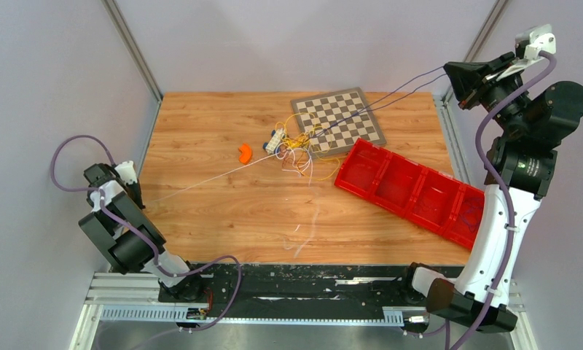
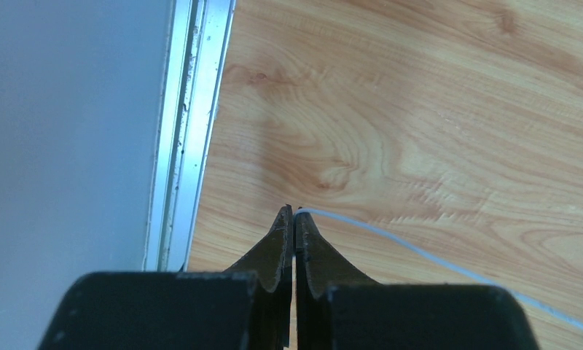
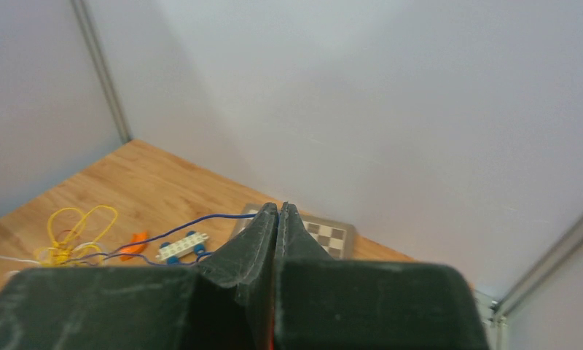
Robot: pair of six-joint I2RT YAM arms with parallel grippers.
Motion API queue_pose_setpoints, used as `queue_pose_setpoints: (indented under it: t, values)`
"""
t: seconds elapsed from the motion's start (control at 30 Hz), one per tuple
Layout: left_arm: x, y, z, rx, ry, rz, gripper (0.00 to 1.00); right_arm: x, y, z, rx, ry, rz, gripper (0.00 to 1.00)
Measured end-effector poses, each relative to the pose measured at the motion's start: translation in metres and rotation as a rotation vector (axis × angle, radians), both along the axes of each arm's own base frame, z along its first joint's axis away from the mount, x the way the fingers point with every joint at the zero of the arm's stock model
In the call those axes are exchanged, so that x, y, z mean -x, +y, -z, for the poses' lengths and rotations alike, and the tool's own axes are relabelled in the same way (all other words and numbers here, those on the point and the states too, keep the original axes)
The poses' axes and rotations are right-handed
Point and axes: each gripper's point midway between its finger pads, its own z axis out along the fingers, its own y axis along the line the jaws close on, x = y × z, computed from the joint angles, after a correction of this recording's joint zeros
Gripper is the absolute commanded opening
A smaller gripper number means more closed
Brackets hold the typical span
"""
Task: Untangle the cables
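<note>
left gripper (image 2: 294, 211): I see it clamped on a white wire (image 2: 434, 257) at the table (image 2: 420, 109)'s left edge
right gripper (image 3: 278, 208): raised far right, pinching a blue wire (image 3: 208, 219)
cables (image 1: 299, 149): tangled beside the chessboard (image 1: 347, 117)'s near-left corner

The rectangular tabletop of light brown wood-grain board (image 1: 223, 211) looks smooth, with a soft satin sheen. Along its left side in the left wrist view runs a rail of brushed silver metal (image 2: 179, 146), streaked and a little dusty. The long red compartment tray (image 1: 412, 189) at the right of the top view is glossy plastic. The brown-and-cream chequered board (image 1: 338, 120) looks matt. The left gripper (image 2: 294, 212) and the right gripper (image 3: 278, 207) have matt black fingers (image 3: 253, 244), scuffed with pale scratches. The thin white wire (image 2: 420, 251) and the thin dark blue wire (image 3: 201, 222) have smooth sheathing. The pale grey walls (image 1: 48, 73) are matt and even.
</note>
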Motion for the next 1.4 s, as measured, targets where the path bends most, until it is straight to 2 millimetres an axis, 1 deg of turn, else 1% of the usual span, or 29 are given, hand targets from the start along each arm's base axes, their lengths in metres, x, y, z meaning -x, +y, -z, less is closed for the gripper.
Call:
queue_pose_setpoints:
  t: [0.07,0.13,0.17,0.2,0.23,0.27,0.3,0.37,0.43,0.47,0.5,0.53,0.57,0.6,0.63,0.67,0.73,0.8,0.87,0.93,1.0,1.03,1.1,1.2,1.27,1.33,1.4]
  values:
    - [-0.006,-0.007,-0.007,0.018,-0.049,0.037,0.00,0.002,0.020,0.009,-0.037,0.042,-0.096,0.00]
    - [-0.011,-0.019,-0.020,0.035,-0.114,0.080,0.00,0.006,0.049,0.027,-0.069,0.102,-0.208,0.00]
    - [-0.014,-0.028,-0.031,0.045,-0.160,0.116,0.00,0.010,0.072,0.041,-0.087,0.150,-0.290,0.00]
    - [-0.017,-0.036,-0.042,0.050,-0.199,0.148,0.00,0.015,0.092,0.051,-0.093,0.186,-0.362,0.00]
    - [-0.022,-0.046,-0.057,0.048,-0.252,0.201,0.00,0.022,0.114,0.060,-0.099,0.223,-0.433,0.00]
    - [-0.026,-0.058,-0.072,0.043,-0.303,0.252,0.00,0.033,0.141,0.071,-0.100,0.269,-0.524,0.00]
    - [-0.028,-0.068,-0.085,0.038,-0.346,0.300,0.00,0.041,0.158,0.077,-0.097,0.296,-0.585,0.00]
    - [-0.031,-0.088,-0.104,0.035,-0.408,0.381,0.00,0.057,0.185,0.080,-0.084,0.316,-0.685,0.00]
    - [-0.032,-0.106,-0.121,0.037,-0.463,0.444,0.00,0.067,0.201,0.076,-0.074,0.313,-0.744,0.00]
    - [-0.032,-0.114,-0.126,0.045,-0.481,0.469,0.02,0.071,0.208,0.070,-0.070,0.303,-0.769,0.00]
    - [-0.033,-0.118,-0.131,0.050,-0.491,0.488,0.13,0.071,0.211,0.064,-0.069,0.291,-0.780,0.00]
    - [-0.034,-0.118,-0.131,0.053,-0.491,0.497,0.44,0.077,0.220,0.058,-0.066,0.276,-0.811,0.00]
    - [-0.034,-0.119,-0.130,0.053,-0.481,0.513,0.53,0.079,0.225,0.053,-0.066,0.263,-0.831,0.00]
    - [-0.035,-0.120,-0.127,0.063,-0.457,0.533,0.69,0.081,0.231,0.050,-0.067,0.255,-0.847,0.00]
    - [-0.036,-0.121,-0.124,0.074,-0.439,0.557,0.77,0.083,0.236,0.047,-0.070,0.250,-0.866,0.00]
    - [-0.036,-0.125,-0.120,0.098,-0.424,0.587,0.94,0.083,0.241,0.046,-0.072,0.250,-0.880,0.00]
    - [-0.032,-0.139,-0.120,0.146,-0.430,0.668,0.99,0.080,0.248,0.046,-0.080,0.257,-0.891,0.00]
    - [-0.025,-0.162,-0.127,0.187,-0.479,0.766,1.00,0.070,0.253,0.048,-0.089,0.266,-0.876,0.00]
    - [-0.016,-0.193,-0.139,0.177,-0.554,0.900,1.00,0.057,0.256,0.054,-0.098,0.283,-0.845,0.00]
    - [0.000,-0.236,-0.147,0.149,-0.636,1.082,1.00,0.046,0.258,0.060,-0.103,0.297,-0.814,0.00]
    - [0.018,-0.272,-0.146,0.156,-0.685,1.226,1.00,0.037,0.258,0.067,-0.103,0.302,-0.786,0.00]
    - [0.029,-0.289,-0.141,0.171,-0.699,1.296,0.99,0.034,0.259,0.072,-0.098,0.305,-0.776,0.00]
    - [0.046,-0.313,-0.130,0.213,-0.699,1.401,0.95,0.025,0.259,0.087,-0.083,0.316,-0.751,0.00]
    - [0.063,-0.336,-0.110,0.270,-0.662,1.514,0.91,0.006,0.265,0.122,-0.054,0.365,-0.723,0.00]
    - [0.070,-0.345,-0.098,0.294,-0.632,1.564,0.89,-0.012,0.274,0.154,-0.031,0.422,-0.715,0.00]
    - [0.072,-0.348,-0.091,0.299,-0.612,1.581,0.87,-0.031,0.286,0.192,-0.006,0.495,-0.710,0.00]
    - [0.069,-0.347,-0.090,0.283,-0.608,1.585,0.86,-0.047,0.298,0.234,0.023,0.572,-0.708,0.00]
